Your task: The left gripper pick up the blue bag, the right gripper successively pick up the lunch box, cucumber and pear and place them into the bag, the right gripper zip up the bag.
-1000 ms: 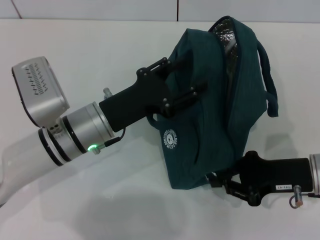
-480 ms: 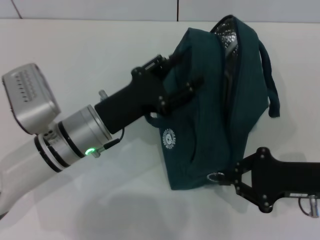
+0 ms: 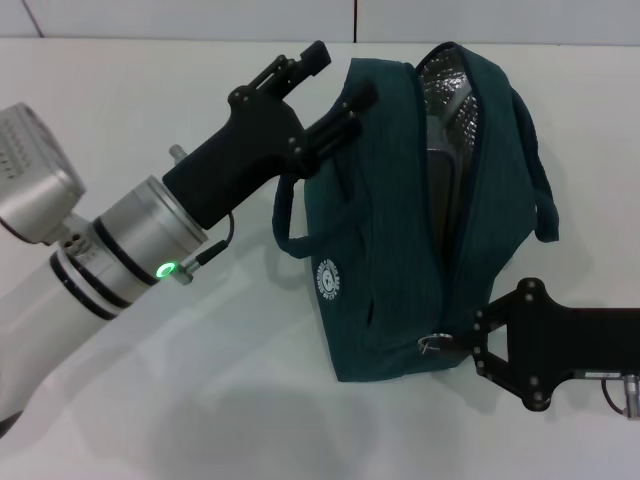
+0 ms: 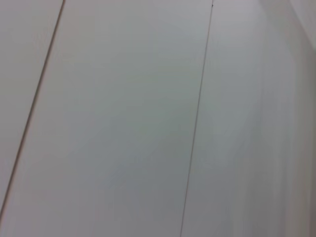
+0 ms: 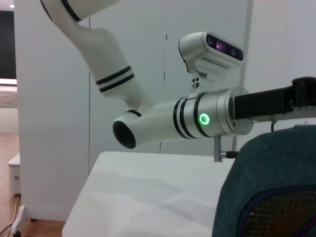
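The blue bag (image 3: 400, 220) stands on the white table (image 3: 150, 110), its top unzipped and silver lining showing. It also shows in the right wrist view (image 5: 269, 187). My left gripper (image 3: 338, 78) is open at the bag's far left top corner, with the lower finger (image 3: 345, 108) against the fabric. One loop handle (image 3: 284, 215) hangs free below it. My right gripper (image 3: 476, 343) is nearly shut at the bag's near end, beside the metal zipper pull (image 3: 432, 343). The lunch box is partly visible inside the bag; the cucumber and pear are not visible.
The second loop handle (image 3: 540, 190) hangs off the bag's right side. A wall (image 3: 200, 18) rises behind the table's far edge. The right wrist view shows my left arm's silver wrist (image 5: 207, 118) above the table (image 5: 148, 192). The left wrist view shows only wall panels.
My left gripper has risen and swung toward the far side, off the bag's side; the near handle now droops free. The bag stands more upright. My right gripper has closed at the zipper pull.
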You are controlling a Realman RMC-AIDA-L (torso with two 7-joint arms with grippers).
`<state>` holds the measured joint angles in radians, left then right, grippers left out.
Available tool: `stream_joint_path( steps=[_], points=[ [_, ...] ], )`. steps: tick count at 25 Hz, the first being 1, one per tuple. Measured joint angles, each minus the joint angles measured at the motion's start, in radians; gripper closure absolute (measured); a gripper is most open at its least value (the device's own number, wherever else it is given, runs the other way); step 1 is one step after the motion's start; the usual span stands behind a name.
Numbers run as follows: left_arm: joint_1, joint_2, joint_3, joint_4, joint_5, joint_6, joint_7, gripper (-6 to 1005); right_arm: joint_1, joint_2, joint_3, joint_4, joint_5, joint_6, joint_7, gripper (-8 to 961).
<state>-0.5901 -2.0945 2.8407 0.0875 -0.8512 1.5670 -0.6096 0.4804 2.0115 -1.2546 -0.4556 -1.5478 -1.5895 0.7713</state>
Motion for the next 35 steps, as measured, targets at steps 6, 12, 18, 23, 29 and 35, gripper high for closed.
stream_joint_path(
  steps=[6,12,18,23,29,35],
  points=[
    [0.094,0.004,0.000,-0.010,-0.013,0.112,-0.046,279,0.001,0.006,0.005,-0.024,0.017,0.004,-0.049,937],
    [0.221,0.009,0.001,-0.039,-0.006,0.183,-0.049,280,0.018,0.008,0.006,-0.044,0.096,0.007,-0.096,937],
    [0.293,0.008,0.003,-0.085,0.105,0.189,-0.030,283,0.066,0.016,-0.002,-0.037,0.166,0.019,-0.137,937],
    [0.303,0.007,0.003,-0.114,0.245,0.187,-0.010,289,0.082,0.016,-0.003,-0.037,0.174,0.022,-0.138,937],
    [0.290,0.003,0.002,-0.106,0.275,0.111,-0.008,296,0.097,0.016,-0.048,-0.036,0.219,0.038,-0.148,937],
    [0.264,0.002,0.002,-0.086,0.310,0.037,-0.013,302,0.100,0.016,-0.100,-0.035,0.267,0.064,-0.149,937]
  ],
)
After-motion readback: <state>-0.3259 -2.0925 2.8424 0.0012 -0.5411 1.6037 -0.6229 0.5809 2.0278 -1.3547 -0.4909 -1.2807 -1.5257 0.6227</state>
